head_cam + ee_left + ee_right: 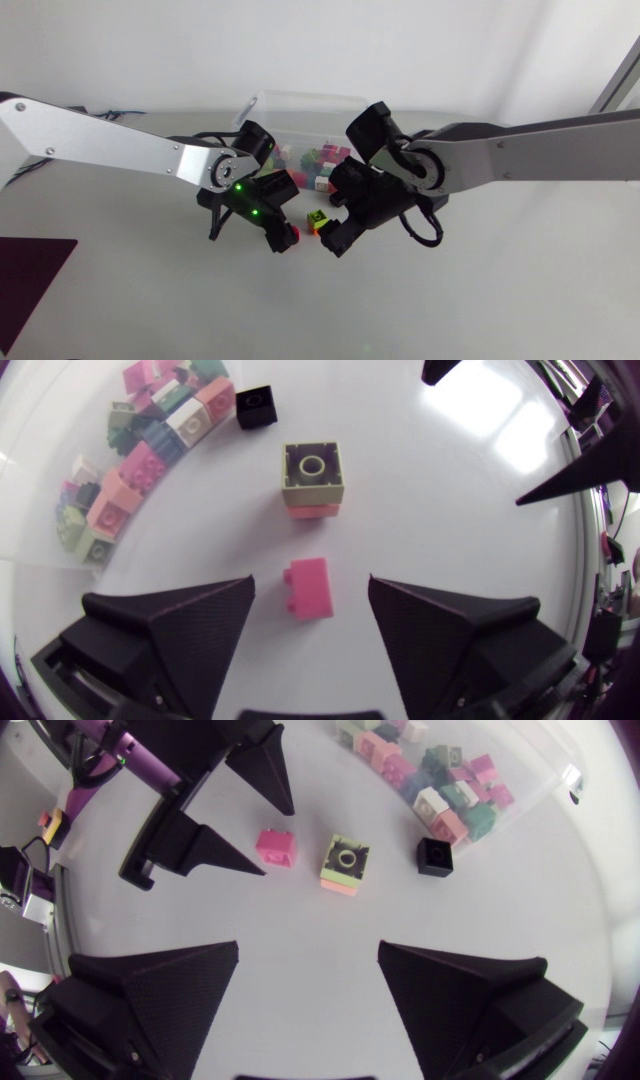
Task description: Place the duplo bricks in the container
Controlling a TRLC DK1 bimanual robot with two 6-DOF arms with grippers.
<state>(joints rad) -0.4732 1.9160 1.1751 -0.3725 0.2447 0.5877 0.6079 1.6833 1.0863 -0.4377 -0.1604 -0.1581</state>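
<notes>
Left fingers [190, 630]: released, flanking pink brick [308, 588], clear of it.
Right fingers [170, 990]: released, empty.
Pink brick: on desk [450, 510].
Green brick [313, 468]: stacked on orange brick [313, 511], nearby.
Black brick [255, 406]: beside container [262, 105].
Container: many bricks [150, 450] inside.

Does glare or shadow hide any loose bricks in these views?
Left wrist view: bright glare on the table beyond the stacked brick, yet the pink brick between the open fingers shows plainly. Right wrist view: even light, a glint on the container rim, black brick distinct. Head view: no glare, but the left gripper and right gripper overhang these bricks.
</notes>
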